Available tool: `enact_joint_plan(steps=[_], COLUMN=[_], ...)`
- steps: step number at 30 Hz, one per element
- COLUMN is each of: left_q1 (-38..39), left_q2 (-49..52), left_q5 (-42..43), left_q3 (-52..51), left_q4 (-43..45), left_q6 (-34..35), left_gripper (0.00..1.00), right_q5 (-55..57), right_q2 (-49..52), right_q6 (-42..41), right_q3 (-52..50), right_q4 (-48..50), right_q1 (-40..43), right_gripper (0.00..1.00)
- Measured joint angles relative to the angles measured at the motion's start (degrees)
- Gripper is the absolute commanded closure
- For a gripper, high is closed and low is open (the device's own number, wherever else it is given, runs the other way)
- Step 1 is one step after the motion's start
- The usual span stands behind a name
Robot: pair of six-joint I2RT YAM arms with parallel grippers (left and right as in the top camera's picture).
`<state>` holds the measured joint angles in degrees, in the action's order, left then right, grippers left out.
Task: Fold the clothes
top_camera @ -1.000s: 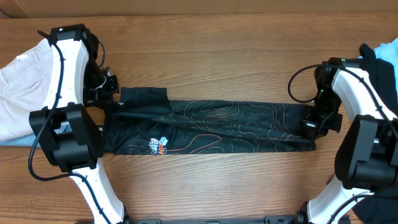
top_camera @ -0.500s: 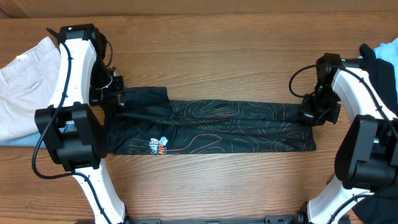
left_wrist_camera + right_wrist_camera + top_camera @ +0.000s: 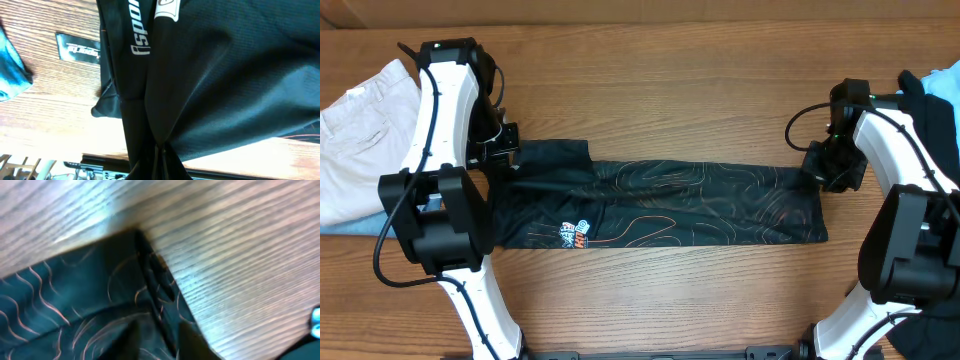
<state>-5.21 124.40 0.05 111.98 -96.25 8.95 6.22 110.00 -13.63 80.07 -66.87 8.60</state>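
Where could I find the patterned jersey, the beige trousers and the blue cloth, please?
patterned jersey (image 3: 700, 200), overhead view, its middle.
beige trousers (image 3: 360, 140), not in view.
blue cloth (image 3: 942, 80), overhead view, visible edge.

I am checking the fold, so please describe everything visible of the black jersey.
The jersey is thin black cloth with orange-red contour lines and white lettering. It lies on the wooden table as a long folded band, with a flap jutting out at its left. The left gripper pinches that end; the right gripper is at the right corner.
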Motion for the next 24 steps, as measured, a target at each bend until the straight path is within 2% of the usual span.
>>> enact_joint_plan(steps=[8,16,24], left_q1=[0.0,0.4,1.4], left_q2=[0.0,0.0,0.0], left_q5=[-1.2,-1.6,-1.8], left_q3=[-2.4,-7.8,-8.3], left_q4=[1.2,3.1,3.0], left_q6=[0.6,0.9,1.6], left_gripper=[0.96,0.96,0.96], right_q5=[-1.0,-4.3,-5.8], right_q2=[0.0,0.0,0.0], right_q6=[0.1,0.2,0.2], right_q3=[0.0,0.0,-4.0], right_q4=[-0.2,-2.3,1.5], right_q1=[0.0,0.0,0.0], right_gripper=[0.67,0.80,0.81])
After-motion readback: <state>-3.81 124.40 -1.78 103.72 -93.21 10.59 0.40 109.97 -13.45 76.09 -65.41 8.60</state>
